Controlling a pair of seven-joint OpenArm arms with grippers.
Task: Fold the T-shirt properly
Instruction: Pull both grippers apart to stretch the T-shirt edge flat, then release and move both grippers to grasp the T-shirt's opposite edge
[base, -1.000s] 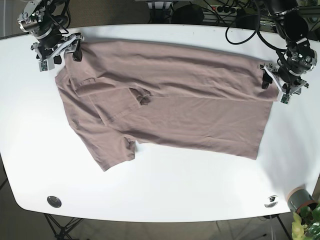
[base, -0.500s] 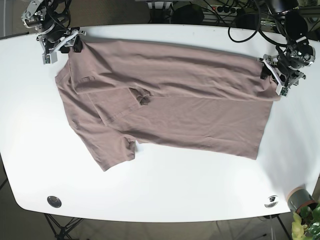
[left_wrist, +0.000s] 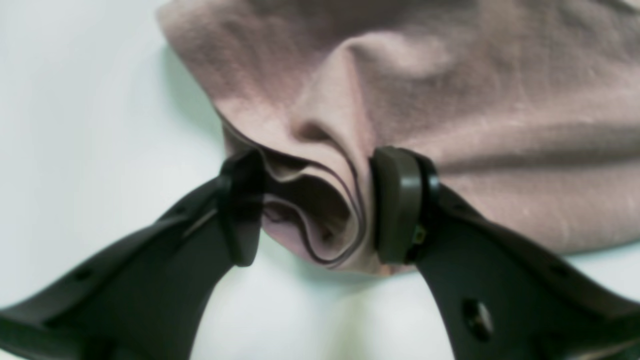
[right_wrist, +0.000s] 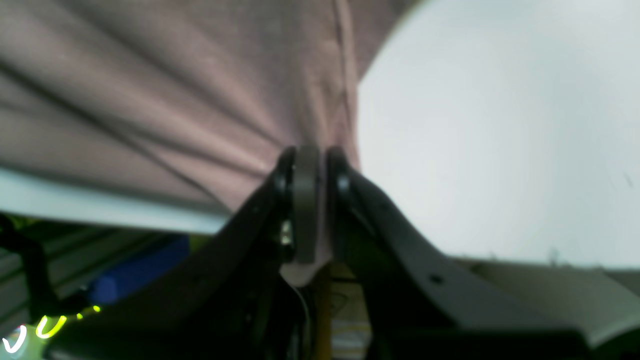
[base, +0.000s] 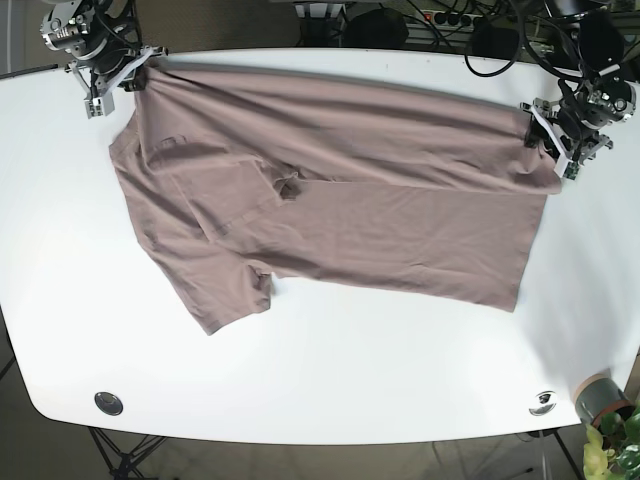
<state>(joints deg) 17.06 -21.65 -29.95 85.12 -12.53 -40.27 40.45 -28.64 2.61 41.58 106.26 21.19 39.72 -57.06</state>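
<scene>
Nearer the far edge: T-shirt (base: 330, 190) hem.

A white table (base: 330, 390) with cables (base: 480, 40) behind and a potted plant (base: 612, 435) beside it.

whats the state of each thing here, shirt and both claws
mauve cotton T-shirt: spread on the white table, far edge folded over and pulled taut between the claws, one sleeve flat at the near left
left claw: fingers apart, with a bunched shirt corner between them
right claw: shut on the shirt's edge, over the table
</scene>
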